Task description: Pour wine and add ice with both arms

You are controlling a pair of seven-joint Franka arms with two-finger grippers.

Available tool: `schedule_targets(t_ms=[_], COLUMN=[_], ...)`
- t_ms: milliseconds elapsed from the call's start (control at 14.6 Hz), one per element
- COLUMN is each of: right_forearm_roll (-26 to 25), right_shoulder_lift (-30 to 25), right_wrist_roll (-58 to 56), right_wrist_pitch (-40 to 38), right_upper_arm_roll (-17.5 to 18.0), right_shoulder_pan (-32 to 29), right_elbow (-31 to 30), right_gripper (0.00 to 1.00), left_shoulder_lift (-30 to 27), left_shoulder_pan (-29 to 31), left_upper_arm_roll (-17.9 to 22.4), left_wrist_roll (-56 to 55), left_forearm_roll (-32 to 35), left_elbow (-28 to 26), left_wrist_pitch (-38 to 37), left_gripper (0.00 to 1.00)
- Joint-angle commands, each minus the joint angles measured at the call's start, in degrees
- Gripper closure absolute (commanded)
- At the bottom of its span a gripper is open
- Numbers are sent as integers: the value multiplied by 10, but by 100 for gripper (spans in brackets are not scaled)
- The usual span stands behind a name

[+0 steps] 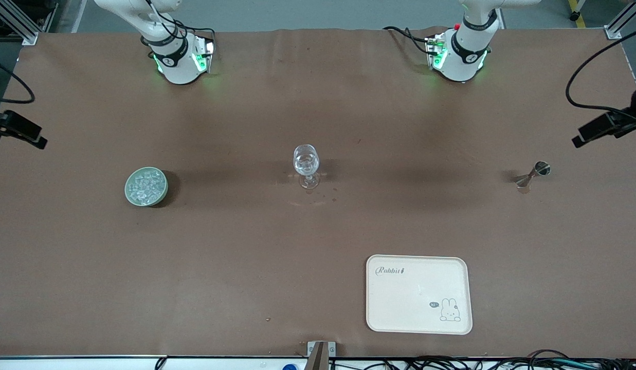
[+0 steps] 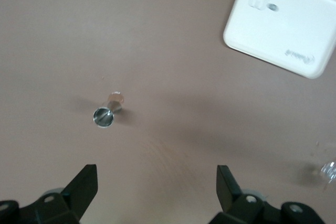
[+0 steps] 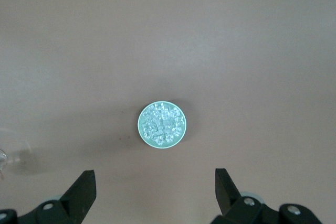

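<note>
High up, the left gripper (image 2: 157,184) hangs open over the jigger (image 2: 106,113); the right gripper (image 3: 155,187) gapes over the ice (image 3: 161,125).

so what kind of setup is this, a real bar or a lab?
Looks like a robot lab bench, not a bar: two arm bases bolted onto a brown covered table, open grippers at the sides, cables along the edge. Props only: stemmed glass, bowl of ice, jigger, tray.

Pale green bowl (image 1: 146,186), clear ice (image 1: 145,184), cream rabbit-print tray (image 1: 418,294), brown table (image 1: 246,257)
</note>
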Motion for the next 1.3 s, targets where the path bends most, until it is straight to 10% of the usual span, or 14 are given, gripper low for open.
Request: schedule_targets(t_ms=[0,753,1233], right_forearm_roll=[1,0,0], right_shoulder_lift=[-5,-1,84], right_wrist_roll=[-7,-8,-8], right_wrist_pitch=[36,375,451], right_upper_arm_roll=[1,2,2], right_shoulder_pan=[6,16,19], right_elbow=[-64,-378,-406], right_gripper=[0,8,27], left_shoulder_lift=[34,250,368], left_shoulder_pan=[-1,3,29], left_upper_arm_roll=[49,288,344], left_wrist_roll=[-47,-137,-128], left_forearm_roll=[-35,-266,-392], left_elbow=[5,18,6], left_wrist_pitch=[-6,-4,-83], left_gripper=[0,0,0])
